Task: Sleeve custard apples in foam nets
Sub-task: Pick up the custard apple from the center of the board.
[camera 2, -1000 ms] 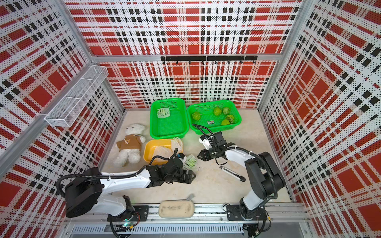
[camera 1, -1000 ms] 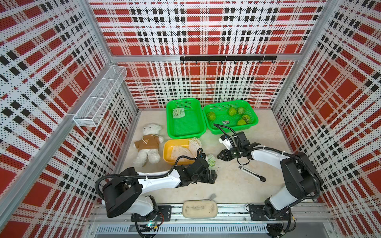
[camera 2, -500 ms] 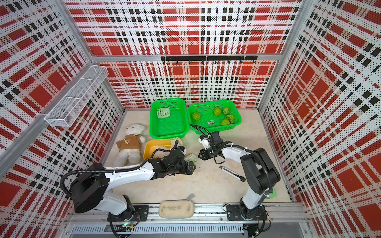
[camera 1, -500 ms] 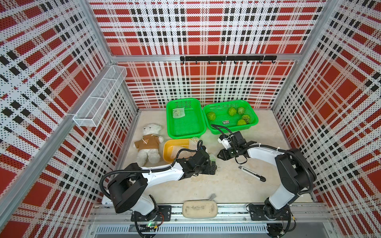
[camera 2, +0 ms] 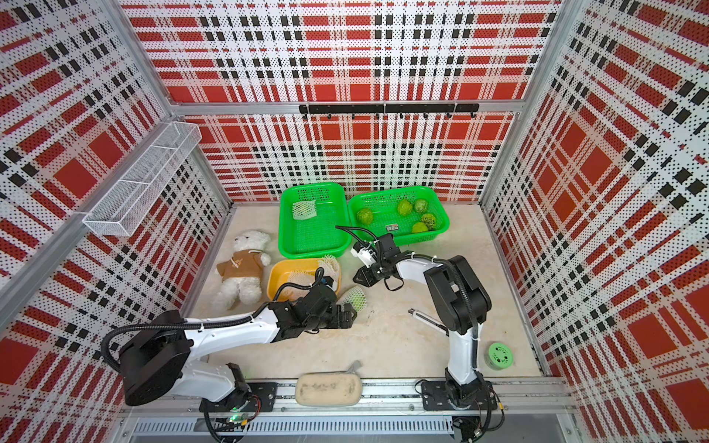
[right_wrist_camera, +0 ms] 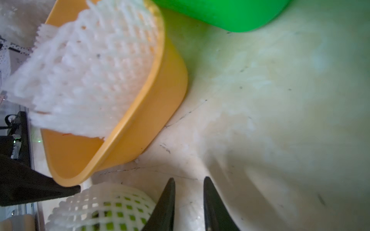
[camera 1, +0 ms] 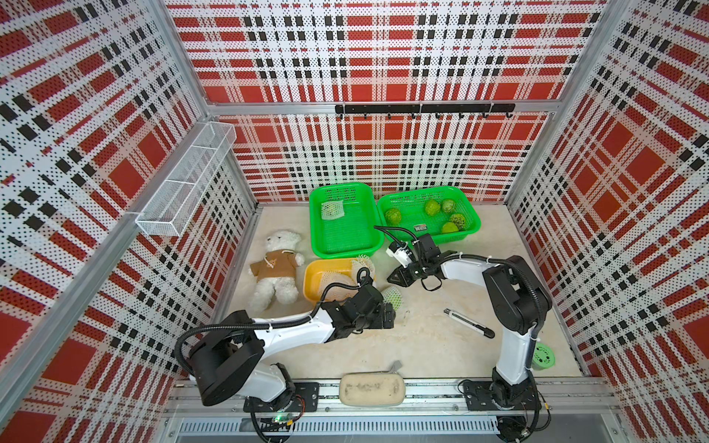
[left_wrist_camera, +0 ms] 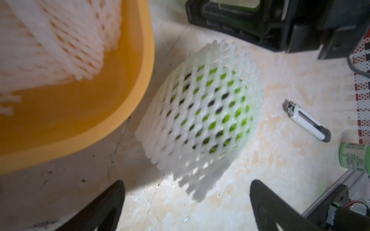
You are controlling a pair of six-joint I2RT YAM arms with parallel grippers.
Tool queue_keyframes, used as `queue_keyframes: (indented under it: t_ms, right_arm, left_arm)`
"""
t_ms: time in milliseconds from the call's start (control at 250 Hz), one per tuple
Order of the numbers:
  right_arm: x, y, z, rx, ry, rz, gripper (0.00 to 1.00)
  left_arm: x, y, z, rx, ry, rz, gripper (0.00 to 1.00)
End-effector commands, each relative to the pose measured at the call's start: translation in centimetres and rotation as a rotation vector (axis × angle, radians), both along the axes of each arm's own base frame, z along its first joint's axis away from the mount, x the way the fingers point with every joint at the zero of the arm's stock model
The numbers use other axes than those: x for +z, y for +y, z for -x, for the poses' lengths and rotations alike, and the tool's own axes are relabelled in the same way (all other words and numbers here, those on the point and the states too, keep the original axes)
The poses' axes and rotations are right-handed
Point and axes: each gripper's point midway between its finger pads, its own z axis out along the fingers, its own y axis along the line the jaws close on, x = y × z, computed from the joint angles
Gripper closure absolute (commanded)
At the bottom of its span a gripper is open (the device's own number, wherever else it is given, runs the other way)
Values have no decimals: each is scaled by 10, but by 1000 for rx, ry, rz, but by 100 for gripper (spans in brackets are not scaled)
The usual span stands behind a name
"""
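A netted custard apple (camera 1: 392, 297) lay on the pale tabletop (camera 1: 422, 345), just beside the near right corner of the yellow tub (camera 1: 311, 282) (its green skin showed through the diamond holes in the left wrist view (left_wrist_camera: 206, 112)). The left gripper (camera 1: 389, 312) rested low just in front of the fruit with its jaws spread wide and nothing between them. In its own wrist view the two black fingertips (left_wrist_camera: 118, 188) flanked bare table short of the sleeve and did not touch it. The right gripper (camera 1: 395, 277) hung on the far side of the fruit, near it but apart, pointing toward the tub. In the right wrist view (right_wrist_camera: 188, 180) its jaws stood a narrow slit apart and held nothing.

Spare foam nets (camera 1: 333, 282) were heaped in the tub, one hanging over its far right corner. Behind the tub, the left green basket (camera 1: 345, 237) held a single sleeved fruit (camera 1: 332, 209) toward its far left corner. The right green basket (camera 1: 412, 211) beside it held five bare custard apples (camera 1: 393, 216), well apart from both grippers.

A white teddy bear (camera 1: 276, 268) in a brown shirt lay on its back to the left of the tub. A white utility knife (camera 1: 468, 323) lay on the table near the right arm, and a pale green round container (camera 1: 543, 356) stood by that arm's base. A beige pouch (camera 1: 372, 389) sat on the front rail between the two arm bases.
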Motion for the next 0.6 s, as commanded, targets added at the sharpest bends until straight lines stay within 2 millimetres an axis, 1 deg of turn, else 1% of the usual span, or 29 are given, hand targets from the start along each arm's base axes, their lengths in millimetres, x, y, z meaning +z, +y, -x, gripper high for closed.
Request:
queue_keyframes:
  t_ms: [0,108,144,316,412,512,596]
  right_arm:
    - [2,4,22,59,-17,-19,74]
    - [-1,-7,39,18,11,-12,75]
    - [-3,-9,48,15,24,-9,75]
    - [-4,-14,78,-26,55,11,75]
    - [-5,-18,83,-75,87,10,75]
    - [-9,-20,86,-100,108,16,75]
    - [-17,-28,83,-154,121,61,75]
  left_arm:
    - [8,-8,-4,-13,-19,39,1]
    - [4,-8,-3,-15,-6,31,1]
    - [3,-9,-3,-18,-7,29,1]
    - [-1,-11,-1,-55,3,-10,1]
    - [-3,-11,1,-76,6,-45,1]
    - [1,-18,-1,-113,-24,-59,1]
    - [4,-25,-1,-165,-34,-90,1]
